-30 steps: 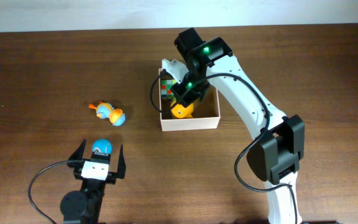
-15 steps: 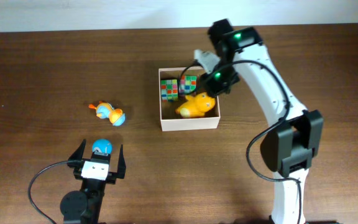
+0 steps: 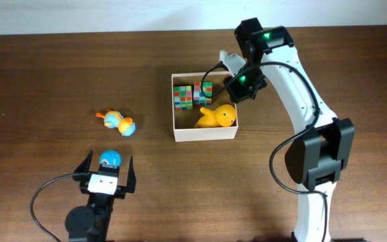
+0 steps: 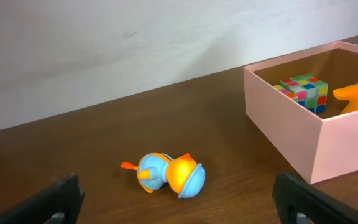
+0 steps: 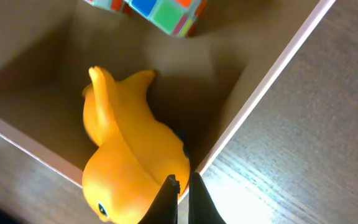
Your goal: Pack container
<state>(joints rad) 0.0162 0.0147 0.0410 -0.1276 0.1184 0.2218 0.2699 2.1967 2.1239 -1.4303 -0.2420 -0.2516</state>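
Observation:
The container (image 3: 205,133) is a square box with white walls and a tan inside, at mid-table. In it lie two colourful puzzle cubes (image 3: 183,96) (image 3: 203,91) and a yellow duck (image 3: 216,115). My right gripper (image 3: 239,86) is shut and empty, above the container's right wall. In the right wrist view its tips (image 5: 183,196) hang over the wall (image 5: 260,99), beside the duck (image 5: 129,162). My left gripper (image 3: 106,173) is open near the front edge. A blue and orange duck toy (image 3: 118,122) lies ahead of it, also in the left wrist view (image 4: 166,174).
A small blue round toy (image 3: 109,158) sits between the left gripper's fingers in the overhead view and does not show in the left wrist view. The left wrist view shows the container (image 4: 291,124) at its right. The table's far edge meets a pale wall (image 3: 79,13).
My right gripper has moved right, from over the box's left part to its right wall. The left arm has not moved.

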